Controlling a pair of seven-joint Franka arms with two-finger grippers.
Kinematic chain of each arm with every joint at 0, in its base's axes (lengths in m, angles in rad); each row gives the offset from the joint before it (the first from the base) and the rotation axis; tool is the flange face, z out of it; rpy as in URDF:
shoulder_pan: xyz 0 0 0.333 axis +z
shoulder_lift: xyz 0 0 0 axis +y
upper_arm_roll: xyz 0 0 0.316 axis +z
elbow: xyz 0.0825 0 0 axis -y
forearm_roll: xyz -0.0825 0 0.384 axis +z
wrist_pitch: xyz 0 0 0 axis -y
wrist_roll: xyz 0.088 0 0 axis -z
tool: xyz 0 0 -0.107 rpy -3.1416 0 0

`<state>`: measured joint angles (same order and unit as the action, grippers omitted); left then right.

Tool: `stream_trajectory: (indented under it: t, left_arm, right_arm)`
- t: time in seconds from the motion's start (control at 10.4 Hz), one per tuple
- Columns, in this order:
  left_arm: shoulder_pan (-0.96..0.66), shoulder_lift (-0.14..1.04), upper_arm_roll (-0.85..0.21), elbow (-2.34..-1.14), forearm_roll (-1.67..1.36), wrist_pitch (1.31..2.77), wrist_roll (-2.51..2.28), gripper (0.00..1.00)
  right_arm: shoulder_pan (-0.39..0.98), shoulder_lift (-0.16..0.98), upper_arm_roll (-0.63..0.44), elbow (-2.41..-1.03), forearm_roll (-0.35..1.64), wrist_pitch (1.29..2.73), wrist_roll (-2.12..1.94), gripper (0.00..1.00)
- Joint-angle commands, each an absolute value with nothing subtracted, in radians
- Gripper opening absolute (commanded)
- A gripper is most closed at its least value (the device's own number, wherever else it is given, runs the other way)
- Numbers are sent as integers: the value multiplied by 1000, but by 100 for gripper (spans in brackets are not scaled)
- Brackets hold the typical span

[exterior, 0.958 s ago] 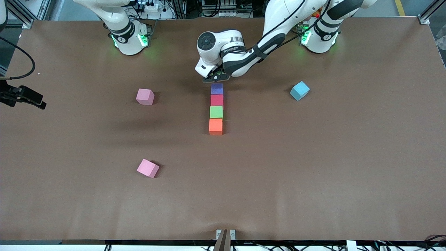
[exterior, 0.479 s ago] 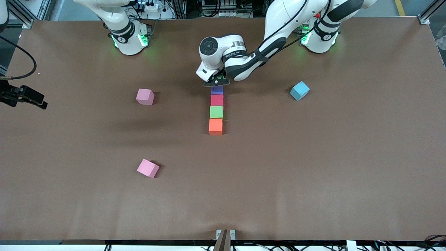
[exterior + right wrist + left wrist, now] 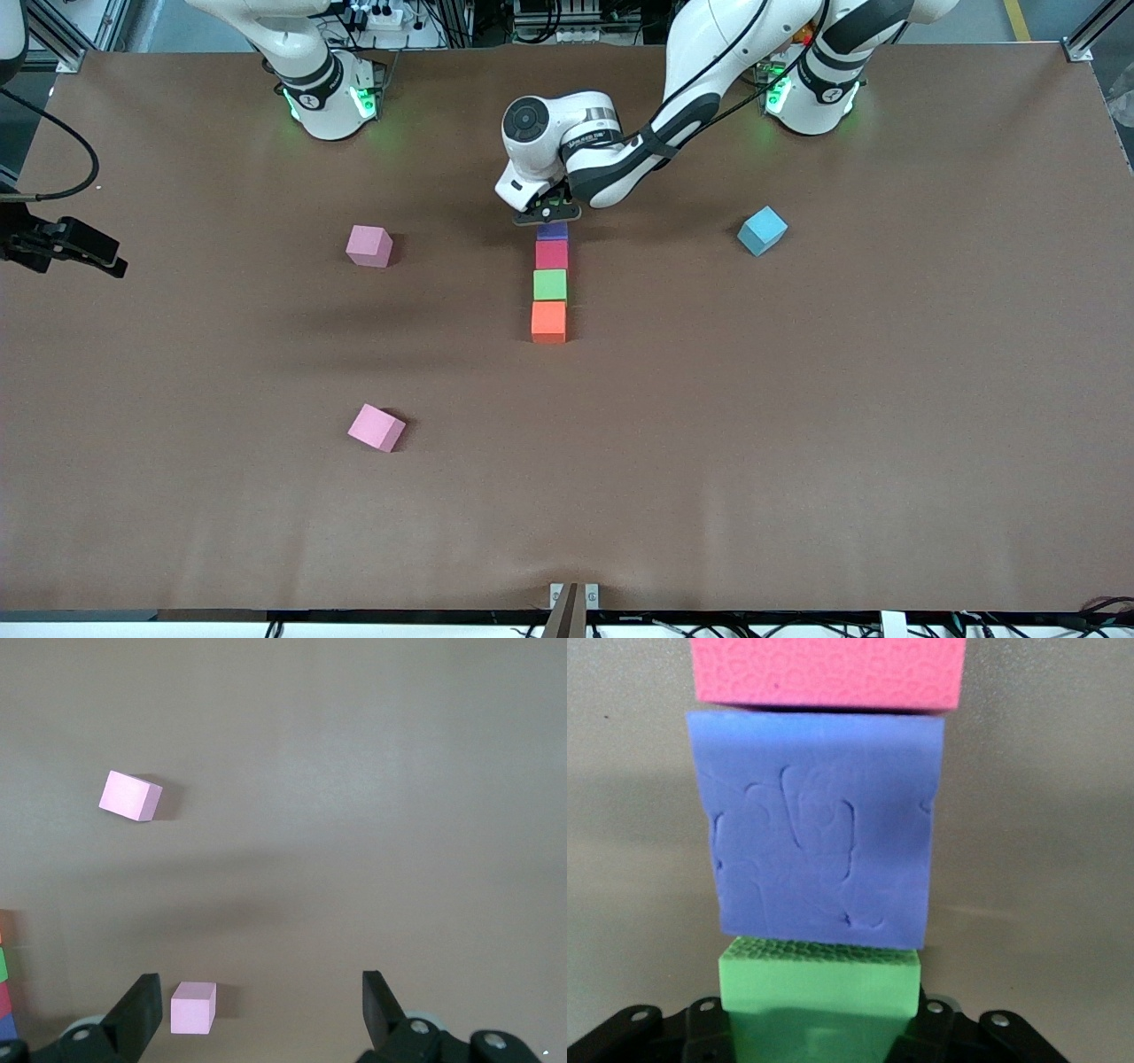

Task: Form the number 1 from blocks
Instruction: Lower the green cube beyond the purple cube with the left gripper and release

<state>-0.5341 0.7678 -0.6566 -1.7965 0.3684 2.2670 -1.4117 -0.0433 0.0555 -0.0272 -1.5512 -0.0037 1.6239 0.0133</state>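
1. Here, in the front view, the left gripper [image 3: 549,213] hangs over the purple block [image 3: 552,231], topping the red [image 3: 551,254], green [image 3: 549,284] and orange [image 3: 548,321] column.
2. Left wrist view: its jaws clamp a second green block [image 3: 819,992], just beside the purple block, likely extending the stroke.
3. Right wrist view: the right gripper [image 3: 261,1005] waits, jaws wide, over the worktop [image 3: 372,815], well apart from the purple block.

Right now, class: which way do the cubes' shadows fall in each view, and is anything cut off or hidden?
Front view: soft shadows fall toward the left arm's end beside each pink cube; the left gripper partly hides the purple cube. Left wrist view: the green cube in the gripper is cropped. Right wrist view: the open right gripper is cropped.
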Motion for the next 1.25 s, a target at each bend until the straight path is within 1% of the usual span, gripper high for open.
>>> stream_trajectory:
  t: [0.0, 0.1, 0.48, 0.67, 0.96, 1.15]
  left_arm:
    - [-543, 788, -644, -1763, 394, 2270, -1401, 23]
    - [-546, 784, -643, -1763, 393, 2270, -1352, 99]
    - [-543, 770, -644, -1764, 390, 2260, -1356, 100]
    - [-537, 732, -653, -1764, 382, 2206, -1396, 100]
    - [-531, 617, -658, -1764, 373, 2108, -1416, 100]
    - [-509, 510, -657, -1763, 316, 2051, -1408, 100]
  right_arm:
    - [-49, 60, -21, -1534, 14, 1614, 26, 100]
    - [-51, 60, -21, -1534, 14, 1614, 25, 100]
    - [-51, 61, -20, -1534, 14, 1615, 23, 100]
    - [-52, 61, -21, -1534, 14, 1611, 23, 100]
    - [-54, 61, -21, -1534, 14, 1612, 17, 100]
    - [-54, 61, -21, -1534, 14, 1615, 17, 100]
